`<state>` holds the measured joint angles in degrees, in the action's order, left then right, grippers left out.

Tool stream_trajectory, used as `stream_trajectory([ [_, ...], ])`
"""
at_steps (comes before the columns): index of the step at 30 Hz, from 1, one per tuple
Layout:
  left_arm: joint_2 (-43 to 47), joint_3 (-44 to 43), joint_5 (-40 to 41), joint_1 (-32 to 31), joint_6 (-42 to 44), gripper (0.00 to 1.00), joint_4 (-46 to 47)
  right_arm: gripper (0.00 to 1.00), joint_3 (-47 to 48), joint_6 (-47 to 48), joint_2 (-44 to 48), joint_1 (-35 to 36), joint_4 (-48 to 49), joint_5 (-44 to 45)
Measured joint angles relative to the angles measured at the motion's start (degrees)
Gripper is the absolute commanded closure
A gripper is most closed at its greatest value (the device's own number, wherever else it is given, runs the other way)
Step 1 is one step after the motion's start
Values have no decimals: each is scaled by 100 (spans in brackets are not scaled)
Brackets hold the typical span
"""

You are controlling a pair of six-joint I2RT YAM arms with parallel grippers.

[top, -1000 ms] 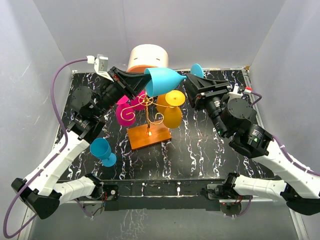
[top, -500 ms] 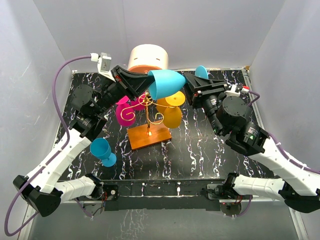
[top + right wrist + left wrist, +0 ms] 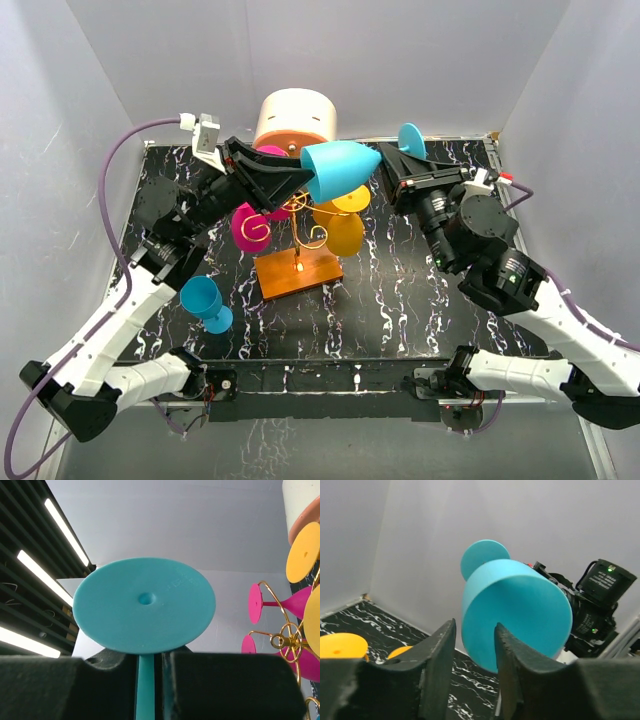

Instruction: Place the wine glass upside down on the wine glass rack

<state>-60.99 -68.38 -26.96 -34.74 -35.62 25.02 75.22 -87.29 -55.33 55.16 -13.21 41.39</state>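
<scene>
A blue wine glass [image 3: 342, 170] lies sideways in the air above the wine glass rack [image 3: 296, 207], a gold wire stand on an orange base [image 3: 300, 272]. My right gripper [image 3: 392, 166] is shut on its stem [image 3: 145, 690], just below the round foot [image 3: 144, 612]. My left gripper [image 3: 297, 178] is at the bowl's wide end with its fingers apart. In the left wrist view the bowl [image 3: 515, 612] sits just beyond my left gripper [image 3: 474, 625]. Pink glasses [image 3: 250, 226] and yellow glasses [image 3: 345, 232] hang upside down on the rack.
A big cream-and-orange cylinder [image 3: 295, 120] stands behind the rack. A second blue wine glass [image 3: 205, 300] stands upright on the black marbled table [image 3: 420, 300] at the front left. Grey walls close in on three sides.
The blue glass and the right gripper have shifted a little to the right. The left gripper has opened, and the bowl now shows beyond its fingertips.
</scene>
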Motion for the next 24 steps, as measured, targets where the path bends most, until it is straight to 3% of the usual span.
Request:
stream_trajectory([
  [3,129,0,-52,-15,17,49,-199,100,-2,142,114,0,57,81],
  [15,726,-179,299,-26,291,29,-1722,100,-85,992,428,-2,129,109],
  [24,809,-597,415,-26,203,26,-2319,100,-380,2288,929,-4,271,-610],
])
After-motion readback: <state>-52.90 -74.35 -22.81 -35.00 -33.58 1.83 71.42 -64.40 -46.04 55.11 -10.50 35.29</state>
